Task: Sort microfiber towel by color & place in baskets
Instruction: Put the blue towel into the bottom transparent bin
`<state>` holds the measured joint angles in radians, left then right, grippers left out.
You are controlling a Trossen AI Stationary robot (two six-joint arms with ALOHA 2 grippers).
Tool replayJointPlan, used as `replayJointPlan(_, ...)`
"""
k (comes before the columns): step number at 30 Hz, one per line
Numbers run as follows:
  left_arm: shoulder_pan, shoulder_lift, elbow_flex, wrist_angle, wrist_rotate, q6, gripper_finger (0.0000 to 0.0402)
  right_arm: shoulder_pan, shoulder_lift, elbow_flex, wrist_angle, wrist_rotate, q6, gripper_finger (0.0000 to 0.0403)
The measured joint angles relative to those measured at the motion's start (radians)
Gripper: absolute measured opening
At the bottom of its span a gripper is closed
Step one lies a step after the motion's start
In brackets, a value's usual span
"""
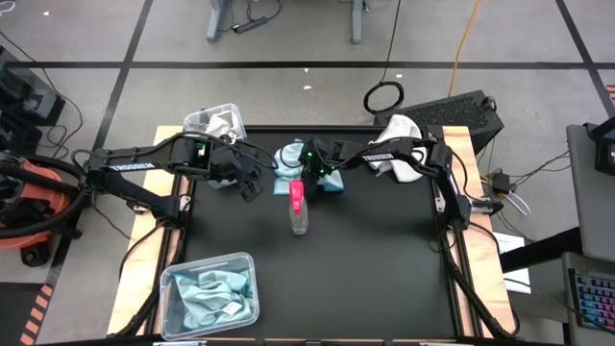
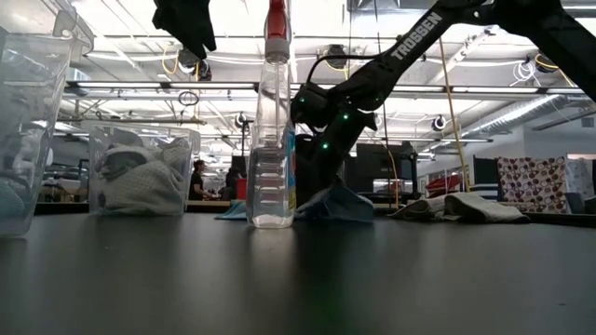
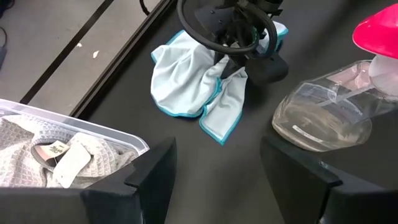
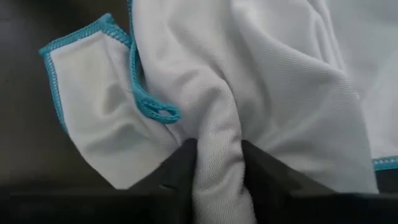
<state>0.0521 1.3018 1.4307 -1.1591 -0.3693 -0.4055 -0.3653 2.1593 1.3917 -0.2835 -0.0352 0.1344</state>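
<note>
A light blue towel (image 1: 286, 170) with a teal hem lies bunched on the black mat at the far middle; it also shows in the left wrist view (image 3: 193, 74). My right gripper (image 1: 313, 176) is down on it and closing on a fold. My left gripper (image 1: 251, 185) is open and empty, raised above the mat to the left of the towel. A clear basket (image 1: 216, 120) at the far left holds white-grey towels. A second clear basket (image 1: 211, 293) at the near left holds light blue towels. More white towels (image 1: 399, 135) lie at the far right. My right gripper is closing on a raised fold (image 4: 217, 163) of the light blue towel between its two fingers (image 4: 181, 168). It comes from above, pointing down. The rest of the towel lies slack on the mat (image 2: 337, 203).
A clear spray bottle (image 1: 299, 207) with a pink top stands upright on the mat just near of the towel, between the two grippers. The mat's middle and near right are bare. Boards border the table at left and right.
</note>
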Motion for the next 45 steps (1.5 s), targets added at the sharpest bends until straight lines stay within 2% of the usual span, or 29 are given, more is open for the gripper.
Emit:
replayJointPlan(4,0.0,0.0,0.0,0.0,0.0,-0.006,0.0238,0.0,0.0,0.0,-0.013,-0.022,-0.027,0.0057)
replayJointPlan(8,0.0,0.0,0.0,0.003,0.0,-0.033,0.0238,0.0,-0.003,0.0,-0.061,-0.026,-0.073,0.0028)
replayJointPlan(16,0.0,0.0,0.0,0.049,0.0,-0.043,0.0238,-0.001,-0.023,0.0,-0.141,-0.03,-0.147,0.0028)
replayJointPlan(29,0.0,0.0,0.0,0.056,0.0,-0.087,0.0238,-0.02,-0.139,-0.011,-0.269,-0.016,-0.22,0.0026)
replayJointPlan(38,0.0,0.0,0.0,0.095,-0.001,-0.086,0.0238,-0.019,-0.232,-0.009,-0.34,-0.122,-0.259,0.0026)
replayJointPlan(45,0.0,0.0,0.0,0.169,-0.001,-0.086,0.0238,-0.028,-0.355,-0.009,-0.327,-0.128,-0.308,0.0026)
